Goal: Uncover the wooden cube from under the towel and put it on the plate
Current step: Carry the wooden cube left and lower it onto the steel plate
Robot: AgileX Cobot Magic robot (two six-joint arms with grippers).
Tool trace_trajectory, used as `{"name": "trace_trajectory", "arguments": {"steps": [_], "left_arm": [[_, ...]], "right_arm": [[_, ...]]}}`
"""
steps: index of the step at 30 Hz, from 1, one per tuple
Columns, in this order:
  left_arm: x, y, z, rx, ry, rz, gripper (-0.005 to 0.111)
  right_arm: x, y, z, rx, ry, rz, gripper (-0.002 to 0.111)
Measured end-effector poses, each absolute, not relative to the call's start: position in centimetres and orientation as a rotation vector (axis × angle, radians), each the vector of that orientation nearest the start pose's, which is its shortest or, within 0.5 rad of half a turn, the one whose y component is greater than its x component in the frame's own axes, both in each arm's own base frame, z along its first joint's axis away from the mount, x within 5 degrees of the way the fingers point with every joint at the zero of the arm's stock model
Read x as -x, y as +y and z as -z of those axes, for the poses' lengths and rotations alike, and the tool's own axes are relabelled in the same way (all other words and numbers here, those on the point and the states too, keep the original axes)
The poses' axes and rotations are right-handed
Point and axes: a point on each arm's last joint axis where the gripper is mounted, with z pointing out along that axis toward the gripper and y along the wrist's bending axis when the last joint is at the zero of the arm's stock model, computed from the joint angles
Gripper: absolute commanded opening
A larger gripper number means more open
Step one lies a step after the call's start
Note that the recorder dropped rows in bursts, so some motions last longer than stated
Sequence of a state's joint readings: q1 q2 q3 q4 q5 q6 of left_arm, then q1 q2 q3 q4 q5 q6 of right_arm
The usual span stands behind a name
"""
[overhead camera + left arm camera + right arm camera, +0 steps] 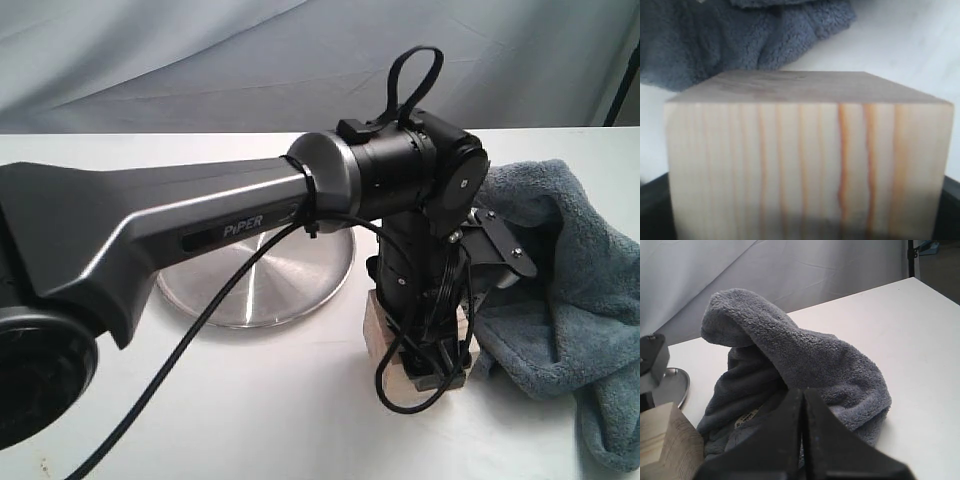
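Wooden cube is between the left gripper's fingers, down by the white table. In the left wrist view the block fills the frame, with the dark fingers showing at either side. The jaws stand wide around it, but whether they press on the wood cannot be told. The plate lies just beside the cube, on its left in the exterior view. The towel is bunched in a heap on the cube's other side; the gripper hides whether cloth and block touch. The right gripper, seen only in its own wrist view, has its fingers closed together with nothing between them, tips in front of the heap. The left arm and a black cable cover much of the plate and most of the cube. A small pale label on the towel is too blurred to read.
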State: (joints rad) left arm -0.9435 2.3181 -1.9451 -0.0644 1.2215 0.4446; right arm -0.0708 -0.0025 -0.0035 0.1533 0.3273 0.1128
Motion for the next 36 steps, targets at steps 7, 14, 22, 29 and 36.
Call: {"name": "trace_trajectory", "arguments": {"steps": [7,14,22,29,36], "left_arm": [[-27.3,-38.2,-19.1,-1.809,2.436,0.111,0.030],[-28.0,-37.4,-20.3,-1.667,2.467,-0.042,0.030],[-29.9,-35.9,-20.4,-1.521,2.529,-0.124,0.030],[-33.8,-32.3,-20.4,-1.244,2.677,-0.126,0.030],[-37.7,-27.6,-20.4,-0.965,2.791,-0.136,0.030]], "right_arm": [[-5.4,0.1,-18.5,-0.261,1.786,-0.178,0.000],[-5.4,0.1,-18.5,-0.261,1.786,-0.178,0.000],[-5.4,0.1,-18.5,-0.261,1.786,-0.178,0.000],[-5.4,0.1,-18.5,-0.261,1.786,-0.178,0.000],[-5.4,0.1,-18.5,-0.261,1.786,-0.178,0.000]]}}
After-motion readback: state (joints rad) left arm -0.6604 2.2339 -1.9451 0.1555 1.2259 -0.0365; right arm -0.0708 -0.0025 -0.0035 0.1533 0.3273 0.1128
